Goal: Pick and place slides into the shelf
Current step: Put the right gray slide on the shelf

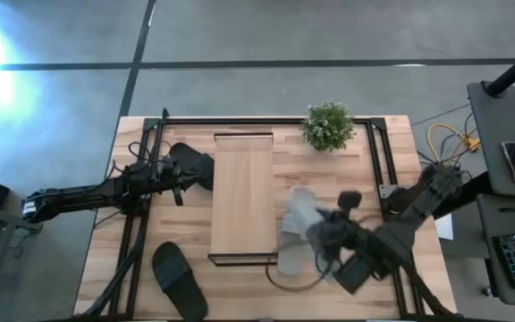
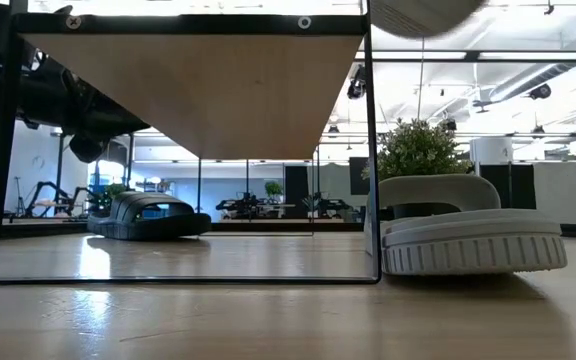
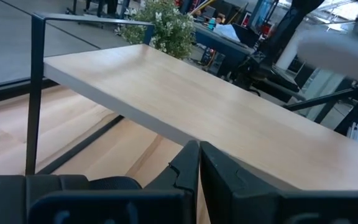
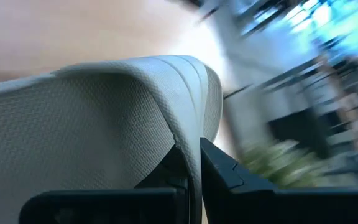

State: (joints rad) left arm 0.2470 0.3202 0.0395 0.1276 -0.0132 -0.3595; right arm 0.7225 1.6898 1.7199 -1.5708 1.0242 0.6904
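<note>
1. High view: the right gripper (image 1: 316,234) holds a light grey slide (image 1: 300,213) lifted just right of the shelf (image 1: 243,192). One black slide (image 1: 179,281) lies near-left. The left gripper (image 1: 179,174) sits at the other black slide (image 1: 195,166), left of the shelf.
2. Low view: a second grey slide (image 2: 468,238) rests on the table beside the shelf's right frame.
3. Left wrist view: fingers pressed together, nothing visibly between them.
4. Right wrist view: fingers clenched on the grey strap's edge. It looks light, foamy and bendable, so the strap seems the best hold. No brand or writing is readable.
</note>
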